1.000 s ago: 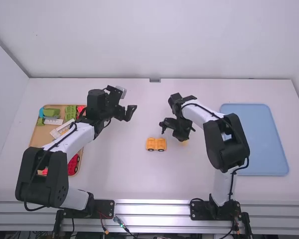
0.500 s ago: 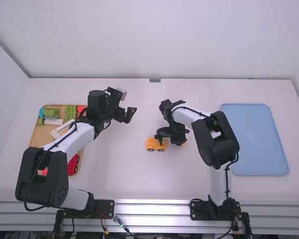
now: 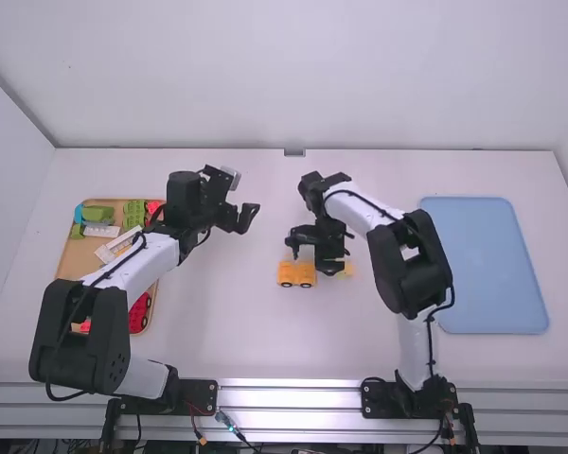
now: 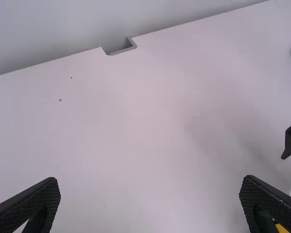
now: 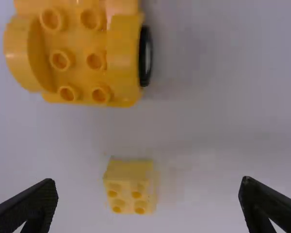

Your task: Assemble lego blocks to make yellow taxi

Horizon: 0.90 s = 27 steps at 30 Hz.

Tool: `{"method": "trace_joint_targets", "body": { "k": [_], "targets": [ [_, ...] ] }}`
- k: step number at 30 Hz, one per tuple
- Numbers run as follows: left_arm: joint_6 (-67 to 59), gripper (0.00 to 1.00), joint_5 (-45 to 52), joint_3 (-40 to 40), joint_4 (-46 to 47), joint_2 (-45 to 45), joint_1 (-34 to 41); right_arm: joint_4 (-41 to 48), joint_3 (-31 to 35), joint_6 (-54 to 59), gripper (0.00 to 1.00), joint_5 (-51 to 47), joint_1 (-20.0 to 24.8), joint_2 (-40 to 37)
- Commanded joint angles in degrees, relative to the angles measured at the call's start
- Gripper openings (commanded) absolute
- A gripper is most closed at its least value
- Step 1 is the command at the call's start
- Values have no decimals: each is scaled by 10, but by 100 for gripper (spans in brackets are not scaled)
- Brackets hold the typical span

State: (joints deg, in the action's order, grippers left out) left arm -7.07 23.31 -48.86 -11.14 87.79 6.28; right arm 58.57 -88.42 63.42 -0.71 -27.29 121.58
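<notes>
Evidently, the right pincer [image 5: 149, 182] hangs wide above the small yellow block [image 5: 131, 187], on the tabletop [image 5: 208, 119] near the wheeled base [image 5: 77, 60]. A good grasp likely needs centring, then a straight descent clear of the base. The left pincer [image 4: 150, 179] is wide, empty.

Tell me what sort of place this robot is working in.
Probably a robotics lab or test station: two arms stand on a metal rail along a white table with plain walls behind, and toy blocks sit sorted on a tray beside an orange-yellow wheeled block base.
</notes>
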Motion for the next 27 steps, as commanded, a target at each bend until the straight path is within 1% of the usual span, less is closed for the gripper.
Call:
{"method": "trace_joint_targets", "body": {
  "k": [1,5,6,7,9,10,12,14,15,17,20,22,25,27],
  "targets": [
    [0,99,-12,-10,-1,-1,-1,11,-33,-2,99,57,21,-34],
    [25,99,-15,-10,30,-1,-2,0,-30,1,99,135,59,-90],
    [5,99,-1,-10,38,-1,1,-9,-19,7,99,169,78,-114],
    [-14,99,12,-10,40,-1,1,-12,-13,12,99,190,86,-123],
    [-122,99,110,-10,60,-1,1,-13,24,72,99,286,127,-160],
    [-140,99,126,-10,64,-1,1,-14,32,85,99,303,134,-165],
    [-257,99,211,-10,93,-1,1,-30,82,150,99,389,177,-188],
    [-346,99,256,-10,118,5,1,-56,127,176,99,432,217,-198],
    [-359,99,262,-10,122,7,1,-58,131,176,99,434,220,-198],
    [-461,99,314,-9,160,23,2,-80,176,176,99,460,261,-199],
    [-551,99,366,-10,186,50,6,-120,213,173,99,497,292,-199],
    [-586,99,383,-10,186,74,12,-146,235,170,99,511,302,-199],
    [-603,99,400,-10,163,119,25,-217,283,170,99,502,305,-199],
    [-603,99,402,-10,125,163,44,-294,332,169,99,502,297,-199]
  ]
}}
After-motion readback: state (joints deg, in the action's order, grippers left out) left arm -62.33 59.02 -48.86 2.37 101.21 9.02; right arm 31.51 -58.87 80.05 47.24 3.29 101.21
